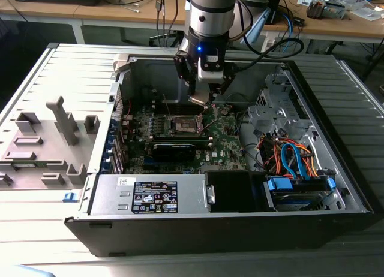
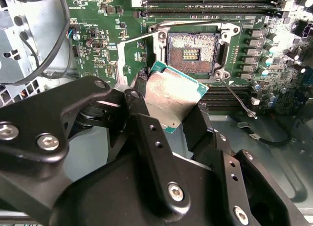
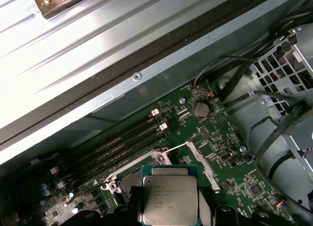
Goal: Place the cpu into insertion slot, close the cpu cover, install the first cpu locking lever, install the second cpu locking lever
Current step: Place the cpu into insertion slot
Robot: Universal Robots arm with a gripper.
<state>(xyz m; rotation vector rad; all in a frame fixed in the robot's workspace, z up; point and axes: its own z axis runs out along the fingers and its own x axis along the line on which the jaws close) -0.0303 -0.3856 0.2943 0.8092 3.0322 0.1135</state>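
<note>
The black tool (image 2: 168, 111) is clenched on the flat, silver-grey square cpu (image 2: 172, 91), held tilted and seemingly just short of the open, dark-centred square insertion slot (image 2: 192, 52).

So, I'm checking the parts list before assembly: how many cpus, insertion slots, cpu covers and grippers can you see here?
cpu: 1
insertion slot: 1, nothing seated in it
cpu cover: 1, swung open
gripper: 1, shut on the cpu
Total: 4
</note>
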